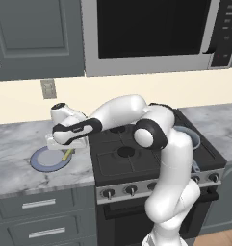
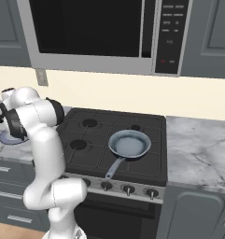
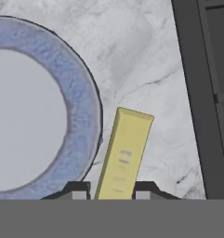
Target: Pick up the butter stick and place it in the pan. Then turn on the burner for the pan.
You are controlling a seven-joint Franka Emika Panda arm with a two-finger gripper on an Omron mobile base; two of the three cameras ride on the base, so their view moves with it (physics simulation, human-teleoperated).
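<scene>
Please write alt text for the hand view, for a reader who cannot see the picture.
A pale-yellow butter stick is held above the grey marble counter, its near end between the two dark fingertips of the gripper, which stand close against its sides. A blue-rimmed grey plate lies just beside the stick, and the dark edge of the stove runs along the other side.

Grey-veined marble counter (image 3: 146,56), smooth.

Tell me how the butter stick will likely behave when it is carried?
The butter stick looks straight and flat-sided, so probably stiff and unlikely to roll. It is small and thin, so likely light. Its smooth faces might slip between the fingers.
</scene>
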